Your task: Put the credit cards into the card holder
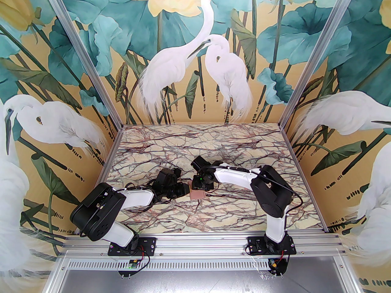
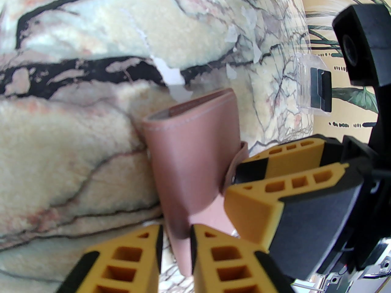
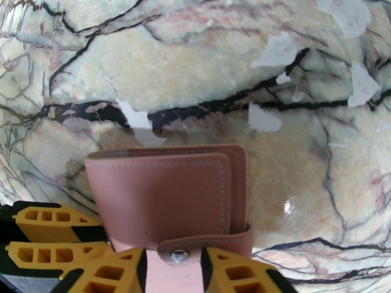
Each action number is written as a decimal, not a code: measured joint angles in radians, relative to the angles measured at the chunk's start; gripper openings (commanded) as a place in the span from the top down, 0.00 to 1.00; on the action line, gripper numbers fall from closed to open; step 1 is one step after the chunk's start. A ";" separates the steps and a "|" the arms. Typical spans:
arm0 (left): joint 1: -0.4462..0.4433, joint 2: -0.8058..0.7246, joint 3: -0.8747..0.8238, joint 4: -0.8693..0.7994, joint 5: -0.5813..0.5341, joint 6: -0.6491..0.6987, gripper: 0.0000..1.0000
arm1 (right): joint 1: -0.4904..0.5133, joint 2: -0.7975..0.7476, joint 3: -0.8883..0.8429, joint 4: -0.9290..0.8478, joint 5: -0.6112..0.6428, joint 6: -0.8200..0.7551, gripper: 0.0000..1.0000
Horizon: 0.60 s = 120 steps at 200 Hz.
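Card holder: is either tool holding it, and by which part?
Only the left. The left tool pinches the card holder by its edge near one corner; the right tool is open at the snap tab, not gripping it.

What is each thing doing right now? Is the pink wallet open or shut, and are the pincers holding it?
card holder, folded shut, gripped by the left pincer only.
closing tab, wrapped round to the front; snapped or not, cannot tell.
left pincer, shut on the card holder's edge.
right pincer, open over the closing tab, holding nothing.
table, marble print chipped, white patches showing.
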 measured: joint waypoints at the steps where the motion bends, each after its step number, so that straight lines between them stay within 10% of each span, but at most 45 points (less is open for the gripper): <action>1: 0.000 0.000 0.000 0.000 0.000 0.000 0.75 | 0.000 0.000 0.001 -0.001 0.000 0.000 0.60; 120: 0.000 0.000 -0.002 0.000 0.000 0.000 0.76 | 0.038 0.087 0.146 -0.175 0.086 -0.071 0.63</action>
